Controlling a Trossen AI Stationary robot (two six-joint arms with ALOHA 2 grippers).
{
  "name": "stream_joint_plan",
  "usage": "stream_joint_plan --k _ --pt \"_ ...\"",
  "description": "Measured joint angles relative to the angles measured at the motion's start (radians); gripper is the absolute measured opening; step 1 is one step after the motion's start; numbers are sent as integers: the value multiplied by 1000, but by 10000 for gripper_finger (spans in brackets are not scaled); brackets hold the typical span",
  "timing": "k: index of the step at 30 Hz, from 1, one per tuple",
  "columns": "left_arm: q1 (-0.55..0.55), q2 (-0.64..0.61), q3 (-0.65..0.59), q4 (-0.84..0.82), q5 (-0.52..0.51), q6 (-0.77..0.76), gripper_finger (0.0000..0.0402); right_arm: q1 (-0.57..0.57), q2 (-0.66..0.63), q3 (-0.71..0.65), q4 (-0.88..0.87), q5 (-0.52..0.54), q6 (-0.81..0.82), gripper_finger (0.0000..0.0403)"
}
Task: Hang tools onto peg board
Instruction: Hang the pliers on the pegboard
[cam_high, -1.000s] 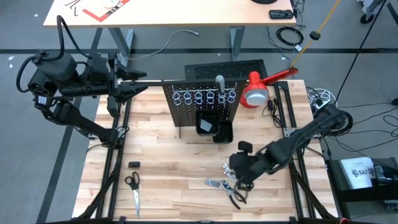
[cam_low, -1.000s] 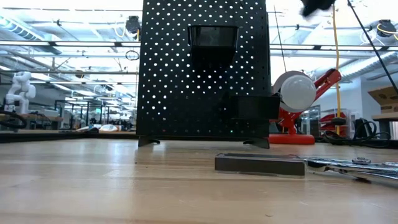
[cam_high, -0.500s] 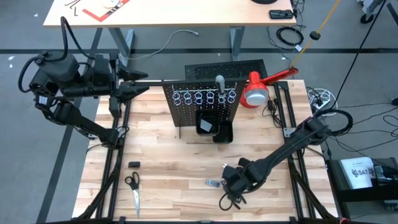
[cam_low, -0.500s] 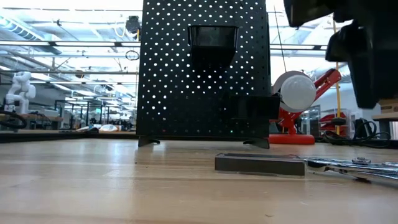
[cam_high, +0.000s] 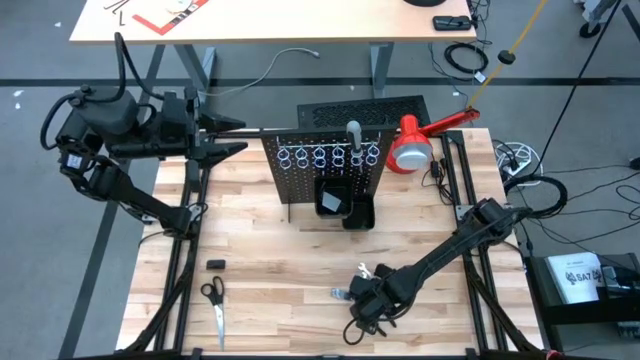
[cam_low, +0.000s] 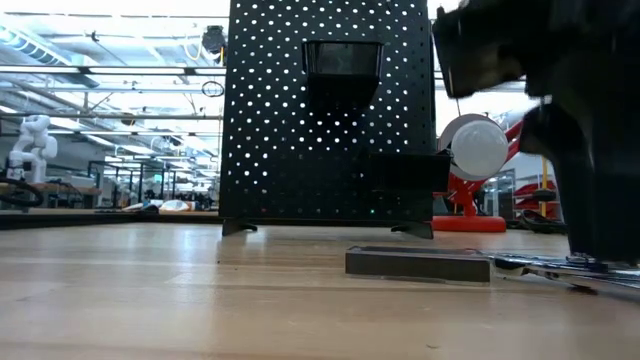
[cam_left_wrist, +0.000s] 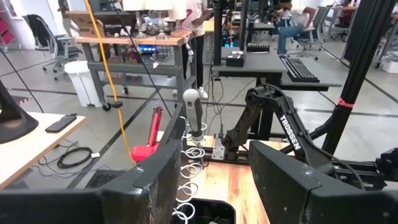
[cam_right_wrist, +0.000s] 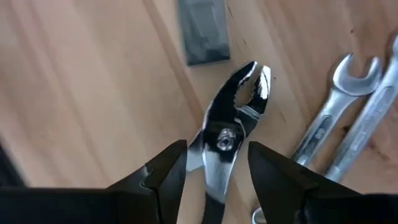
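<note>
High view straight down; low view table-level; both share peg board (cam_high: 325, 165), also in left wrist view.

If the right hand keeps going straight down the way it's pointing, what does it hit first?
Most likely the pliers: the right hand is open and its fingers straddle the pliers near the pivot. The wrenches lie off to one side. How much height remains is unclear.

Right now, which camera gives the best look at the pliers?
The right wrist view: the pliers lie on the wood between the right gripper's open fingers, head and pivot clear. The high view hides them under that gripper; the low view shows only tools at table level; the left wrist view shows none.
</note>
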Motion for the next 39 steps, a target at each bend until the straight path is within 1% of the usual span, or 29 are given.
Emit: stream_joint_plan --k 5,13,16,23,25,33,39 --pt "0 0 0 5 0 0 199 -4 25 0 37 5 16 169" --pt "0 0 0 13 0 0 199 -30 63 7 11 -3 52 165" --pt "0 0 0 22 0 0 199 -42 71 7 -4 -11 52 150" --pt "0 0 0 21 0 0 199 -61 81 6 -24 -19 40 89" --pt "0 0 0 20 0 0 199 -61 81 6 -27 -19 30 77" --pt "0 0 0 19 0 0 199 -61 75 6 -26 -14 6 75" --pt "0 0 0 19 0 0 199 -55 81 72 -67 -3 -62 74"
